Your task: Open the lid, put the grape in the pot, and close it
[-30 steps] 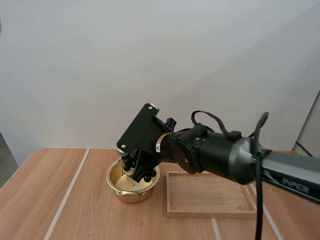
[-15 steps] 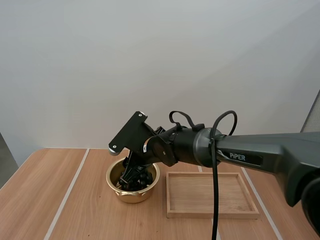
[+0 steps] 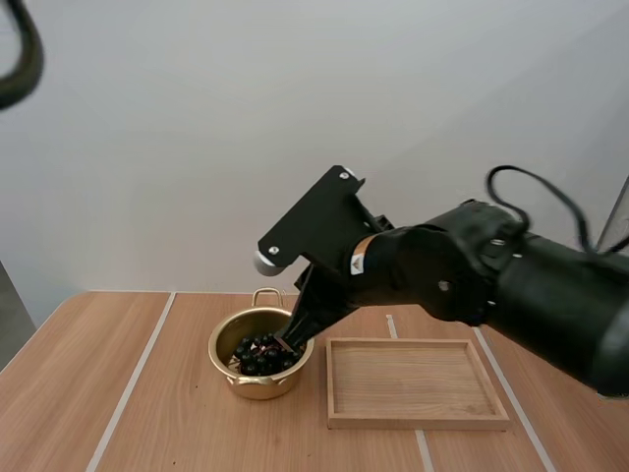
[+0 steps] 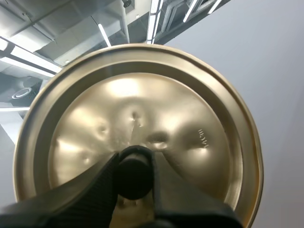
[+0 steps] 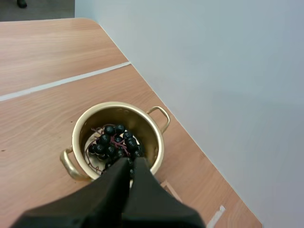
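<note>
Right jaws: pressed together into one dark wedge, fingers [image 5: 107, 192] side by side. Tips sit at the near edge of the grapes [image 5: 111, 142], just inside the rim of the pot [image 5: 142, 124]. Cannot tell whether a stem is nipped between them.

Left jaws: closed on the black knob [image 4: 134, 172] of the lid [image 4: 156, 95], one finger on each side. Lid held aloft, knob side toward the wrist.

Right arm [image 3: 472, 285]: reaches in from the right, wrist pitched steeply down and leftward, fingers slanting into the pot at its right side.

Grapes lie heaped in the open pot. Pot stands on the counter [image 3: 147, 413], just left of the wooden tray [image 3: 418, 421], narrow gap between.

High view gives the arm's slant and the tray. Right wrist view gives both pot handles and the bunch's reddish stems. Left wrist view gives the lid and the grip on its knob.
</note>
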`<state>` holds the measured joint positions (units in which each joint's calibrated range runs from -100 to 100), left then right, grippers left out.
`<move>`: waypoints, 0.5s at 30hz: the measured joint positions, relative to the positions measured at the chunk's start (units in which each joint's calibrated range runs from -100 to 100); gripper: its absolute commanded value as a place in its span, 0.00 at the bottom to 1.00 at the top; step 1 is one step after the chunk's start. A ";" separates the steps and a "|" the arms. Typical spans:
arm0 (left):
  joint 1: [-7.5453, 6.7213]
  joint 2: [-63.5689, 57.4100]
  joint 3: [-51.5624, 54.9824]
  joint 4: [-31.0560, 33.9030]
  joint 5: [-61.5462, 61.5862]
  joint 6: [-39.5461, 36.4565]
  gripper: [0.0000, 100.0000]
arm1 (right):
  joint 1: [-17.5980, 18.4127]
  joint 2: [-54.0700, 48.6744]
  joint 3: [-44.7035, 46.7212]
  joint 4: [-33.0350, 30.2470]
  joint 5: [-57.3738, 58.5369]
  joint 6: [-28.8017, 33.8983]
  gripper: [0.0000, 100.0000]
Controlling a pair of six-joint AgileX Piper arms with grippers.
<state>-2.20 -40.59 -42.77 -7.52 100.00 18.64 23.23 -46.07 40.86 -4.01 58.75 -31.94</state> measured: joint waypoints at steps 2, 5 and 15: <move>0.00 0.58 2.12 0.00 0.00 -0.07 0.00 | 0.00 -3.42 0.00 -0.90 4.74 1.11 0.00; 0.00 1.30 8.20 0.00 0.00 -0.07 0.00 | 0.00 -13.07 0.00 -4.76 15.19 4.68 0.00; 0.00 2.80 40.52 -0.36 0.00 1.66 0.00 | -4.77 -30.62 -0.04 -12.78 28.67 7.98 0.00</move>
<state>-2.20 -37.79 -2.25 -7.88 100.00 20.29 18.46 -76.69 40.81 -16.79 87.42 -23.95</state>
